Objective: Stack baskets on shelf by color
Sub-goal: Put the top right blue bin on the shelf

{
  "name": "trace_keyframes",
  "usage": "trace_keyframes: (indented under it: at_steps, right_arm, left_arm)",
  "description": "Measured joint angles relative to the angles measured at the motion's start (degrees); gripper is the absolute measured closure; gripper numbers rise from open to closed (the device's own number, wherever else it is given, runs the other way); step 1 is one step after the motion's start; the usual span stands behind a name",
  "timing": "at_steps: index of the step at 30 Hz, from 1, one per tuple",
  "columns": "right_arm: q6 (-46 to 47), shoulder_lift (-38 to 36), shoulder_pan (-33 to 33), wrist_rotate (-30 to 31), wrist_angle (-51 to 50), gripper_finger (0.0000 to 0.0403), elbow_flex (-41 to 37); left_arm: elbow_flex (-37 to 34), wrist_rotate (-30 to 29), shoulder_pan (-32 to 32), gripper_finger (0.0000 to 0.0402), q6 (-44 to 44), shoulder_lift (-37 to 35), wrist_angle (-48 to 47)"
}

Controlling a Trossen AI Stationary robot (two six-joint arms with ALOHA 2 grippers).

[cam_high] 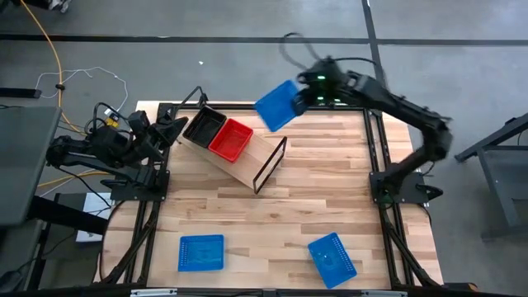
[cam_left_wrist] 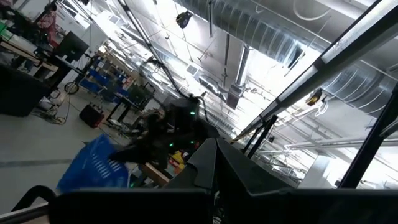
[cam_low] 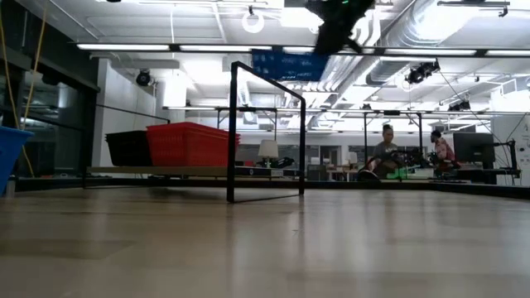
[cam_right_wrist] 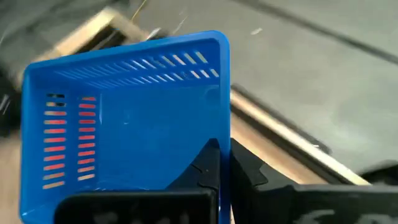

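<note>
The right claw is clamping the rim of a blue basket, holding it tilted in the air just beyond the shelf. On the shelf, one black basket and a stack of red baskets are sitting side by side, touching. Two more blue baskets are lying on the table, well apart from the shelf. The left claw is resting shut beside the shelf's black-basket end
</note>
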Motion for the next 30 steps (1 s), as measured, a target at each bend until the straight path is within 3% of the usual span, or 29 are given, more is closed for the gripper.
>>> trace_keyframes:
  at_steps: [3,6,14,30]
  right_arm:
    - [-3.87,7.75,1.62,-4.85,-3.34,0.0402,6.89]
    - [-7.09,14.73,2.61,-5.52,-9.32,0.0402,13.76]
    - [-12.70,28.05,2.90,1.89,-24.27,0.0403,27.03]
    - [-11.81,33.62,4.66,-0.65,-24.21,0.0403,28.30]
  left_arm:
    - [0.00,-0.08,-0.02,0.0401,-0.02,0.02,0.00]
    - [0.00,-0.10,-0.02,0.0401,-0.10,0.00,0.00]
    - [0.00,-0.09,-0.02,0.0401,-0.87,0.01,0.02]
    - [0.00,0.07,-0.02,0.0401,-1.11,0.00,0.01]
